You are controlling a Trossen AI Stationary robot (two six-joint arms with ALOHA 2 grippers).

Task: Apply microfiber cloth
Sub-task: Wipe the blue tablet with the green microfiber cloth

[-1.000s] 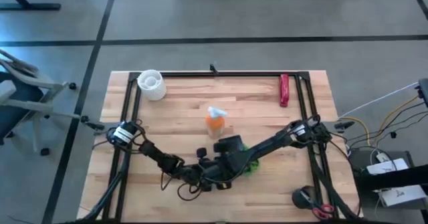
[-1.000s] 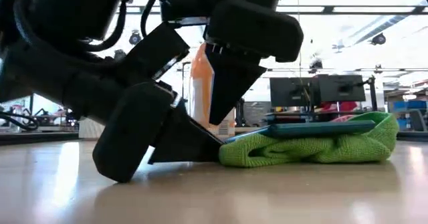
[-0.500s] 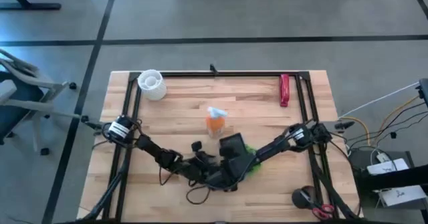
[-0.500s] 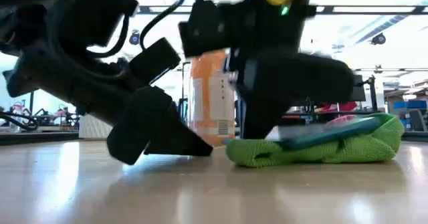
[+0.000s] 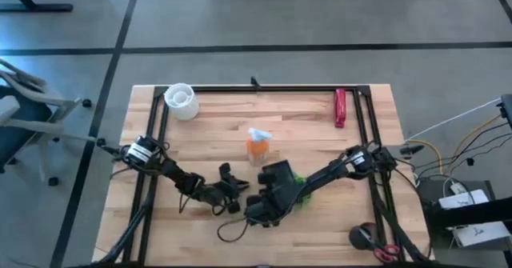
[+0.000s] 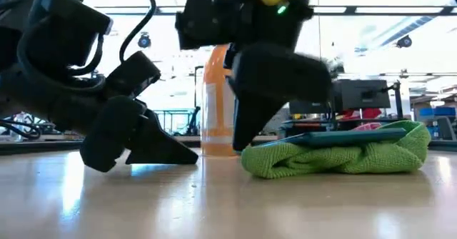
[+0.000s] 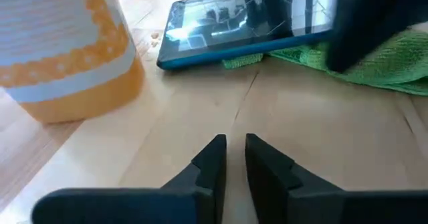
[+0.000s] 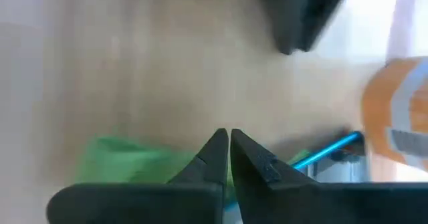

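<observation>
The lime-green microfiber cloth [image 6: 335, 159] lies bunched on the table, and a black slab with a blue rim [image 6: 343, 135] rests flat on top of it. My right gripper [image 6: 241, 143] is shut and points down at the cloth's left end; in its wrist view the tips [image 8: 229, 138] stand over the cloth's edge [image 8: 127, 160]. My left gripper [image 7: 235, 144] is slightly open with nothing between its fingers. It lies low over the bare table, left of the cloth [image 7: 381, 67] and the slab [image 7: 247, 23] and clear of both. My right gripper has its shut fingertips right at the left end of the cloth [image 6: 251, 160], coming from above. I cannot tell whether they touch it.
An orange bottle with a white top [image 5: 258, 146] stands just beyond both grippers, close to the slab. A white round container [image 5: 182, 100] is at the far left, and a red object [image 5: 340, 108] at the far right. Black rails [image 5: 264, 88] frame the table.
My left gripper has drawn back toward the table's left edge, away from the slab's and cloth's left end where its tip lay. My right gripper has moved only a little and is still at the cloth's left end. The slab tilted for a moment and now lies level.
</observation>
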